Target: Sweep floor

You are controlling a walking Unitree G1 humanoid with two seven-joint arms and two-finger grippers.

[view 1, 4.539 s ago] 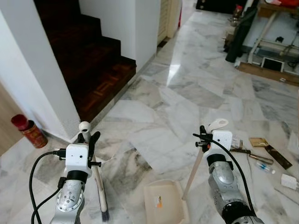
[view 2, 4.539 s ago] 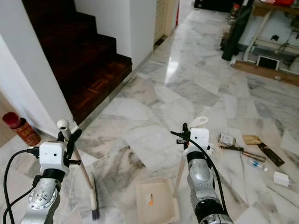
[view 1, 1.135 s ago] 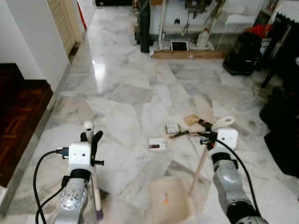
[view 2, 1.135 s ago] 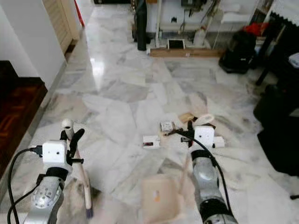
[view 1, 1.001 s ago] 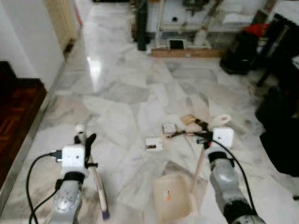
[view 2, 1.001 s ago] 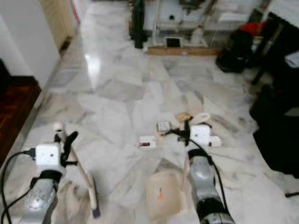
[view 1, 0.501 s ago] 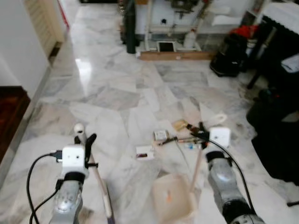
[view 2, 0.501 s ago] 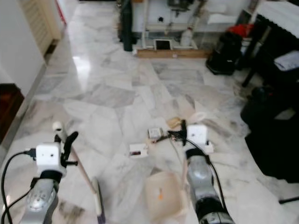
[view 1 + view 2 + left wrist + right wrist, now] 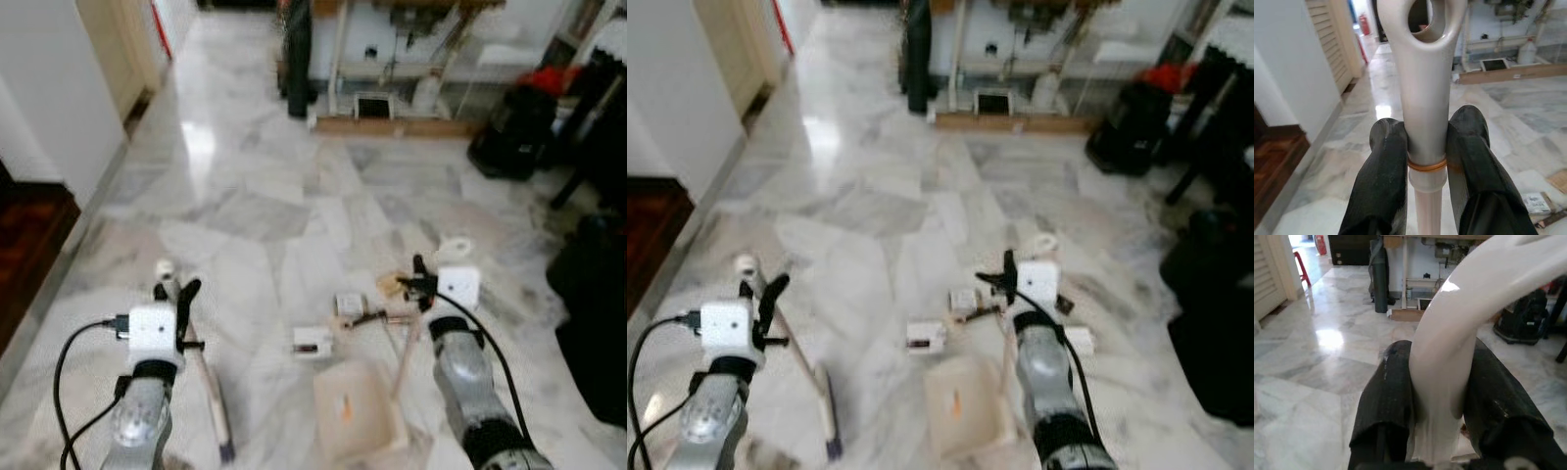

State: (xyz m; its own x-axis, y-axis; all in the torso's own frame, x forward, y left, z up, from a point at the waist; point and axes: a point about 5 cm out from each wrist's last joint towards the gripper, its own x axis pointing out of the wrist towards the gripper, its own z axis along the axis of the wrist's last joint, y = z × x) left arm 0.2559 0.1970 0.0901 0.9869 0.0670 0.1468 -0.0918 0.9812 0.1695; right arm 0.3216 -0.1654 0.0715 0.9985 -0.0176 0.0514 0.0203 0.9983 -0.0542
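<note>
the left gripper [image 9: 1426, 161] has its two black fingers [image 9: 1382, 171] pressed against both sides of the cream plastic handle of the broom [image 9: 1425, 98], just below the handle's hanging loop and right at a thin orange band. from those jaws the pale broomstick [image 9: 204, 377] slants down and forward to its dark bristle end [image 9: 226, 451], which touches the grey-veined white marble floor [image 9: 245, 196] below the gripper.

the right gripper [image 9: 1437, 396] is clamped the same way, one finger on each side of the glossy white curved handle of the dustpan [image 9: 1459, 313]. the cream plastic dustpan [image 9: 355, 411] sits on the floor below those jaws and a little toward the left gripper, its thin stick [image 9: 404, 357] rising to the grip.

to the left of the right jaws lies a scatter of litter: a small white packet with a dark label [image 9: 312, 341], a small pale square packet [image 9: 348, 304], and a thin dark stick-like item [image 9: 370, 317]; the blur hides what they are. far ahead stands a table frame with clutter [image 9: 392, 59], and black bags [image 9: 509, 137] sit beyond the right gripper.
</note>
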